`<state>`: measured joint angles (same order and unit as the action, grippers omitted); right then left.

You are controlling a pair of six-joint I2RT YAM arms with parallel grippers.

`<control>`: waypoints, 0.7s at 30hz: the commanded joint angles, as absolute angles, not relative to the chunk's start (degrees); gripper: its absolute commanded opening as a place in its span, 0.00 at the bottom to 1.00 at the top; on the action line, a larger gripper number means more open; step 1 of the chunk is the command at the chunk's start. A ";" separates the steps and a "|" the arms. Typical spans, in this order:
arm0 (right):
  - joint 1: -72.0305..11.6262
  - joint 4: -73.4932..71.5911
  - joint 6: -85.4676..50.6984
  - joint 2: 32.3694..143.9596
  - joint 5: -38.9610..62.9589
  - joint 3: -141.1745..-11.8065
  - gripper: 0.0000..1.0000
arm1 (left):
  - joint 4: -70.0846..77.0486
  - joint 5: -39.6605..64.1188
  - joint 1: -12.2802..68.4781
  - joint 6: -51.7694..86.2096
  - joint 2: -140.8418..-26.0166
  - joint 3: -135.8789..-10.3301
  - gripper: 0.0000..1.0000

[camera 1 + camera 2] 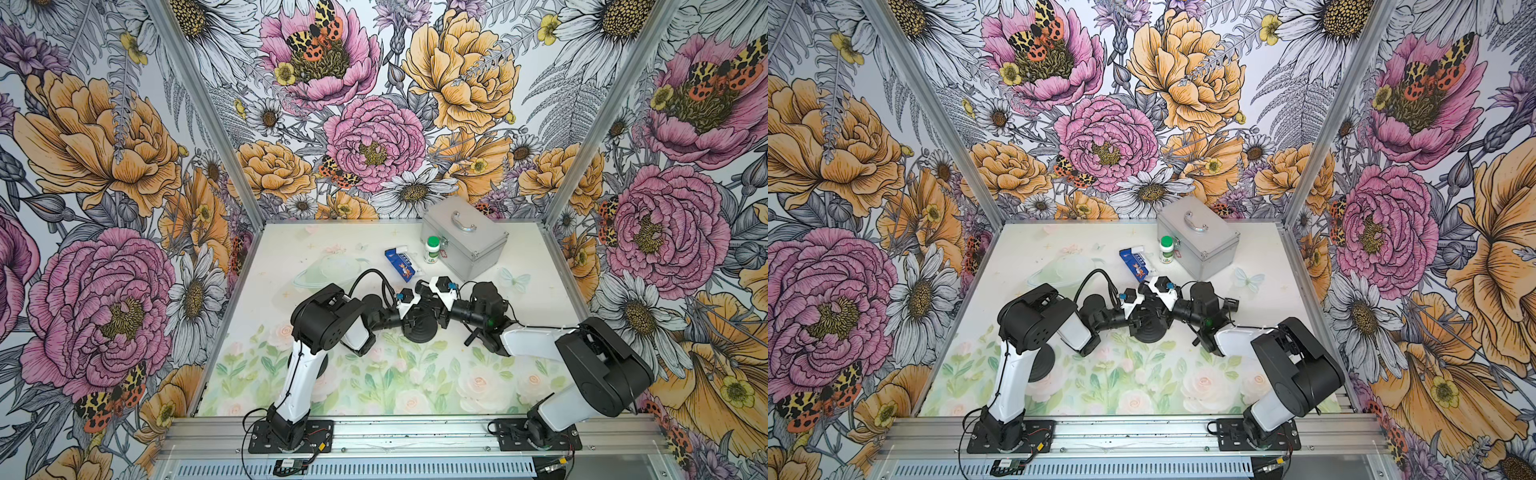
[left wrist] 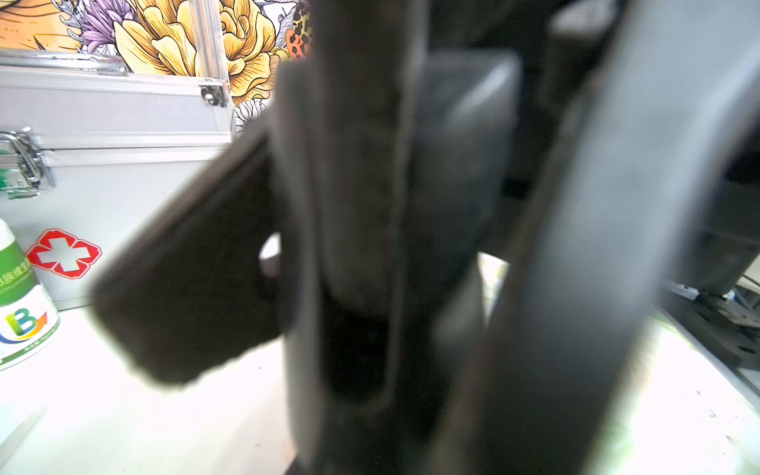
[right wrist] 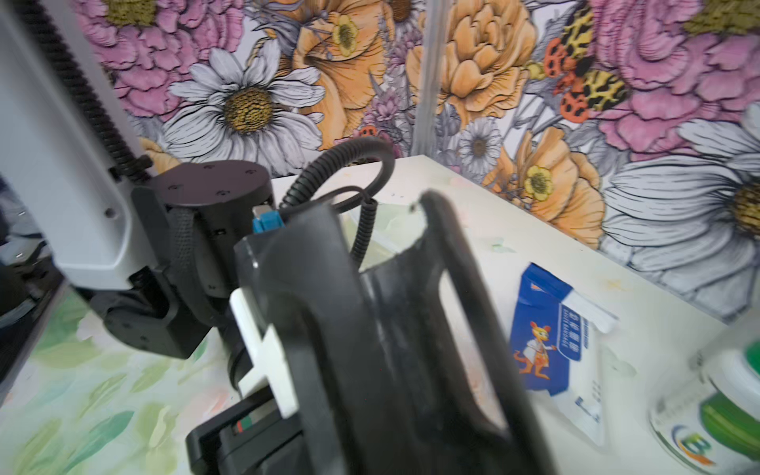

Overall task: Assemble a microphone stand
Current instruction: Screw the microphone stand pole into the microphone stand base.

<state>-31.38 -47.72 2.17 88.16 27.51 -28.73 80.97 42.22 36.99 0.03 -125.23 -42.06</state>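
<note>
Black round ribbed stand base [image 1: 420, 329] is sitting on the pastel floral table mat [image 1: 415, 386], roughly mid-table, in both top views. Both grippers are crowding right over it, so you're not seeing what's mounted on it.

Your left gripper [image 1: 414, 314] is reaching in from the left with its fingers clenched. The left wrist view is showing only blurred black bars, so I can't tell what they're pinching. Your right gripper [image 1: 432, 308] is angling in from the opposite side, nearly meeting the left one. A black curved slotted piece [image 3: 390, 329] is filling the right wrist view. I can't tell whether those fingers are clamping it or released.

Left arm is rising from the front rail, elbow folded, forearm running low toward centre. Right arm is leaning out to the right, elbow bent, forearm pointing back toward centre.

Further back, a blue-and-white carton [image 1: 402, 267] is lying flat. A white plastic bottle with a green cap [image 1: 432, 249] is standing just beside a silver aluminium case with a handle [image 1: 465, 237].
</note>
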 commanded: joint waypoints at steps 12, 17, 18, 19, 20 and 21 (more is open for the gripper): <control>-51.33 -43.70 0.89 92.46 -18.52 -29.06 0.01 | 80.93 41.31 37.44 3.15 -125.55 -42.53 0.15; -49.36 -42.26 12.38 85.08 -10.86 -25.20 0.40 | 80.89 41.37 37.44 3.12 -125.68 -42.54 0.15; -47.76 -41.92 12.96 83.78 -7.59 -24.36 0.47 | 80.93 41.35 37.44 3.14 -125.68 -42.52 0.15; -45.83 -40.48 13.38 82.16 -2.34 -23.81 0.49 | 80.89 41.25 37.44 3.10 -125.68 -42.53 0.15; -42.36 -38.05 13.44 80.47 3.94 -23.78 0.50 | 80.93 41.26 37.44 3.08 -125.68 -42.53 0.15; -40.01 -35.76 13.55 79.48 9.72 -24.12 0.51 | 80.93 41.24 37.44 3.08 -125.69 -42.57 0.15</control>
